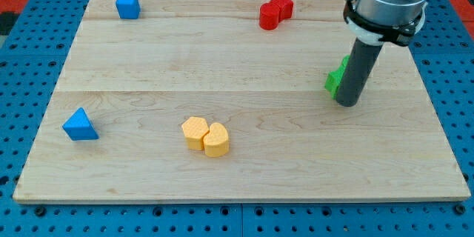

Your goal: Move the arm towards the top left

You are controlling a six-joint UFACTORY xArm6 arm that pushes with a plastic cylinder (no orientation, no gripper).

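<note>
Tip: my tip (346, 104), a stiff dark rod, bare, touches the green plastic block (337, 78).
Handling: rigid, nothing to hold; slides freely toward the blue cube (127, 5).

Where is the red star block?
The red star block sits near the view's top, right of centre, up and left of my tip and the green block.

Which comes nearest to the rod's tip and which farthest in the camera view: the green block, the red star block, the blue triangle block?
From my tip:
1. Green block, touching the rod's left side.
2. Red star block, view's top.
3. Blue triangle block, far left.
</note>
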